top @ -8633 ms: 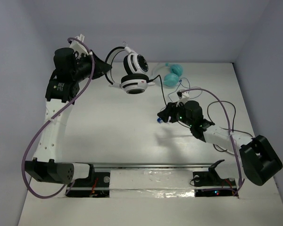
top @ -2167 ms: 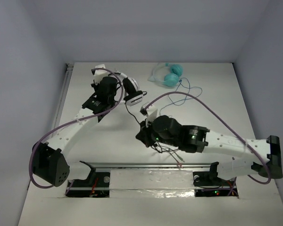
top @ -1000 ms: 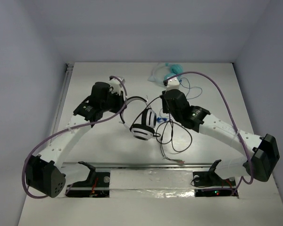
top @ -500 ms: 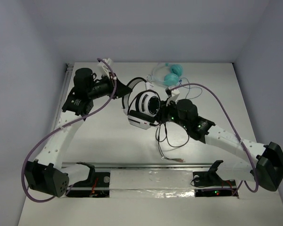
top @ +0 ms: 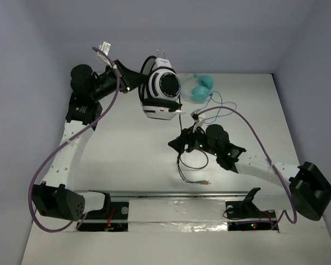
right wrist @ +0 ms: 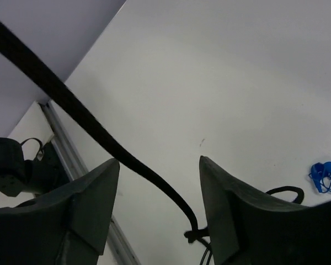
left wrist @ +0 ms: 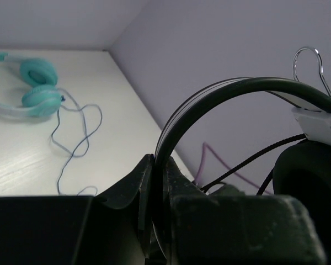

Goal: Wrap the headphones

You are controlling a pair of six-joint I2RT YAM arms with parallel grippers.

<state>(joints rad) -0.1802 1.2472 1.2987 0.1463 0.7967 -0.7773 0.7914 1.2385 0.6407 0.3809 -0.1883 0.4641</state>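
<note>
My left gripper (left wrist: 153, 176) clamps the headband (left wrist: 209, 94) of the one raised headphones (top: 163, 91). My right gripper (right wrist: 158, 160) gapes around its cable (right wrist: 99, 135). One teal headset (top: 201, 88) lies apart.

Bare table (top: 121, 165) left — slack cable (top: 178, 165), teal headphones (top: 201, 91) right.

Lab test booth: white table (top: 127, 154), plain walls (top: 209, 33).
</note>
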